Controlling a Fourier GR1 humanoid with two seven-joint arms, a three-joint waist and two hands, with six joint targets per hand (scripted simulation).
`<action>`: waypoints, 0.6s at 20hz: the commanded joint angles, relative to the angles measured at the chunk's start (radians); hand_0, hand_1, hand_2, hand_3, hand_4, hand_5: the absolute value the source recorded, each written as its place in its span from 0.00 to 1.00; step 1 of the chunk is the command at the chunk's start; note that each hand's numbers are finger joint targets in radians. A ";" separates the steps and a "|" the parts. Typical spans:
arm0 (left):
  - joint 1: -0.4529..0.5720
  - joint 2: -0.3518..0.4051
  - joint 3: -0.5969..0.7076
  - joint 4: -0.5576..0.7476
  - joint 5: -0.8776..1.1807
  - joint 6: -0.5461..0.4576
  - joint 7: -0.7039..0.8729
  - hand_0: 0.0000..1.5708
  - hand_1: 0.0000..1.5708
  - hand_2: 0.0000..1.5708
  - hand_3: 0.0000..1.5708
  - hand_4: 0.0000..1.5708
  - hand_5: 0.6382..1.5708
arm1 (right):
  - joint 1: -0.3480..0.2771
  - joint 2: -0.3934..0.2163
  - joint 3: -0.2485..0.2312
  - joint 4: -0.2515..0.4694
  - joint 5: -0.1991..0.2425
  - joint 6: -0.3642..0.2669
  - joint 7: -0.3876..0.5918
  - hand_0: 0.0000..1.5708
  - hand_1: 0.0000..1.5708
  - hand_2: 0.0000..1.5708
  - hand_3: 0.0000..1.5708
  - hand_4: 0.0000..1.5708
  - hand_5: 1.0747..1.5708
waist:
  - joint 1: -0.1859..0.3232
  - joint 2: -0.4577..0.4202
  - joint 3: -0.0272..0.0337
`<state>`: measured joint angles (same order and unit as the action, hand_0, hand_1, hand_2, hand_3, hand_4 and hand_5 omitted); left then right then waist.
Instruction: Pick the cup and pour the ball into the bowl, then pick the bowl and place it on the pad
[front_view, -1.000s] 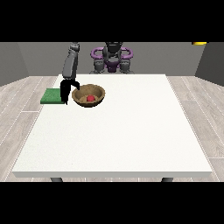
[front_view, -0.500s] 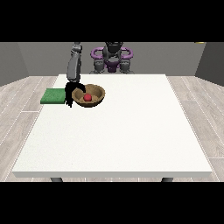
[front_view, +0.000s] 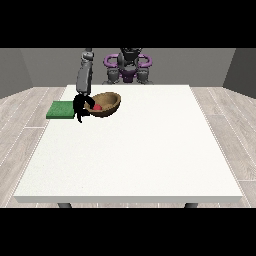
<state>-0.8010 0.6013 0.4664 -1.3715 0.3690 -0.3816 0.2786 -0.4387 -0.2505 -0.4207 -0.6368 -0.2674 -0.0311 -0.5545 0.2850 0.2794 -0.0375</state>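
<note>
Wooden bowl (front_view: 106, 105), tilted, red ball (front_view: 97, 107) inside; my hand at the view's left (front_view: 80, 106) grips its rim. Green pad (front_view: 61, 110) lies just beside. No writing shows.

— Position of the bowl (front_view: 106, 104)?
— Just above the table (front_view: 135, 150), far-left part, tilted. The ball (front_view: 97, 107) lies inside it.
— And the pad (front_view: 62, 109)?
— Left of the bowl, at the table's left edge. The hand at the view's left (front_view: 80, 106) sits between them, at the bowl's left rim.

Large white table (front_view: 135, 150) on seemingly wood-plank floor (front_view: 20, 125), grey walls (front_view: 50, 65).
</note>
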 joint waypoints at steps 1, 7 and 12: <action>0.001 -0.002 0.006 0.010 0.006 0.000 -0.009 0.00 0.00 0.00 0.00 0.72 0.94 | 0.046 -0.096 0.023 0.087 0.072 -0.104 0.168 1.00 1.00 1.00 0.91 0.60 0.92 | -0.006 0.056 0.0336; 0.043 0.006 0.015 0.082 0.009 -0.022 -0.002 0.00 0.00 0.00 0.00 0.76 0.95 | 0.053 -0.194 0.072 -0.011 0.106 -0.174 0.322 1.00 1.00 1.00 0.75 0.64 0.95 | -0.026 -0.058 0.0300; 0.059 0.033 0.047 0.139 -0.003 -0.035 -0.052 0.00 0.00 0.00 0.00 0.76 0.97 | -0.003 -0.290 0.095 -0.081 0.083 -0.137 0.496 1.00 1.00 1.00 0.62 0.67 0.97 | -0.079 -0.058 0.0316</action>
<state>-0.7614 0.6296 0.4992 -1.2721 0.3697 -0.4057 0.2541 -0.4266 -0.3575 -0.3246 -0.7340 -0.2359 -0.1348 -0.2216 0.2565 0.2209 -0.0014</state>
